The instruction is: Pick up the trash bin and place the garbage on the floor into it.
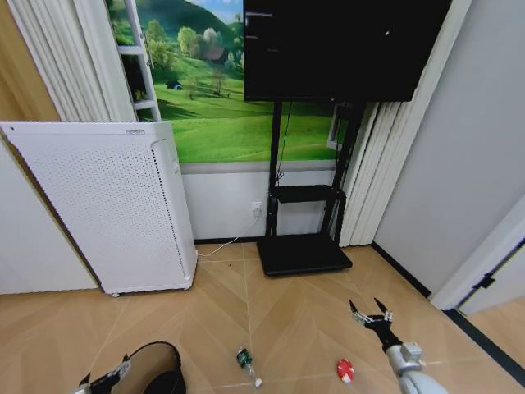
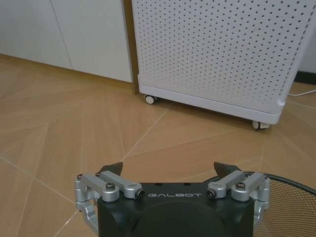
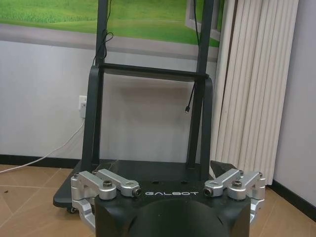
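L to R in head view: the left gripper [image 1: 102,379] sits low at the frame's bottom-left, right at the near-left rim of the bin [image 1: 156,365]. In the left wrist view that gripper [image 2: 170,170] has its jaws spread wide, nothing between them, and the bin [image 2: 289,197] rim curves just beside one finger, so it's beside the rim, not yet around it. Behind stands the white purifier [image 1: 115,205] on casters.

Next along the floor [image 1: 287,320]: the bottle [image 1: 246,364] w/ green label lies just right of the bin, long axis running roughly away from the robot and slightly leftward. Further right, a red-and-white wrapper [image 1: 345,369]. No third piece can be made out.

The right gripper [image 1: 372,315] hangs above the floor, up and right of the wrapper, jaws open and empty; its wrist view [image 3: 168,170] looks at the TV stand [image 3: 148,123].

Judgement: bin pickup is the step in hand; left arm is clearly nearer. The rim must end up between the jaws before closing.
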You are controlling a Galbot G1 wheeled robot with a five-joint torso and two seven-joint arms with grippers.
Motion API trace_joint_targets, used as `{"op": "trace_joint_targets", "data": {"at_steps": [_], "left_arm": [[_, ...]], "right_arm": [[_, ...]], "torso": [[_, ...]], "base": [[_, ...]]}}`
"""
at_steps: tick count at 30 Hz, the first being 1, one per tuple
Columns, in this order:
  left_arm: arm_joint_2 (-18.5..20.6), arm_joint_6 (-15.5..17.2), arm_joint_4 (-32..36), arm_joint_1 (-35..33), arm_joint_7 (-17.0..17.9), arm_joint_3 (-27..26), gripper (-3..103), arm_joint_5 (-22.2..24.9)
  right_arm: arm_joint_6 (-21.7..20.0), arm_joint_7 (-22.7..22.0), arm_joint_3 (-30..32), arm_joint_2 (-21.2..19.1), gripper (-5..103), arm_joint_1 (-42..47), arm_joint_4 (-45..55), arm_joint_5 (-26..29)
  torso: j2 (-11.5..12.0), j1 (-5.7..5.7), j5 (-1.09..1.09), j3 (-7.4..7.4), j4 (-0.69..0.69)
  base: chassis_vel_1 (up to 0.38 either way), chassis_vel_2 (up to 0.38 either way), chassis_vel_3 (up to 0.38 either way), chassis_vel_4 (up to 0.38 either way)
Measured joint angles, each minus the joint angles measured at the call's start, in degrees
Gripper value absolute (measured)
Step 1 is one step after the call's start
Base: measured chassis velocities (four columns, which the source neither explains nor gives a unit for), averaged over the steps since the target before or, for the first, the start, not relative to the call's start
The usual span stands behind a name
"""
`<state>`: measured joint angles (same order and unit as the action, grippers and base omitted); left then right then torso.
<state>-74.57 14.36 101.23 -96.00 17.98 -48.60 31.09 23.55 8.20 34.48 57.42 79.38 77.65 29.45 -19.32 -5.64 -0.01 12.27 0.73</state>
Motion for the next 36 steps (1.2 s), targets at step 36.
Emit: {"op": "trace_joint_targets", "data": {"at_steps": [36], "left_arm": [[0.5,4.2,0.5,4.3,0.1,2.5,100,-2.8]], "right_arm": [[0.8,1.2,1.2,0.3,100,-0.4,-2.3,1.0]], "torso": [[-0.2,-0.05,0.04,0.10,0.00]], "base": [[0.000,0.000,0.000,0.000]]}}
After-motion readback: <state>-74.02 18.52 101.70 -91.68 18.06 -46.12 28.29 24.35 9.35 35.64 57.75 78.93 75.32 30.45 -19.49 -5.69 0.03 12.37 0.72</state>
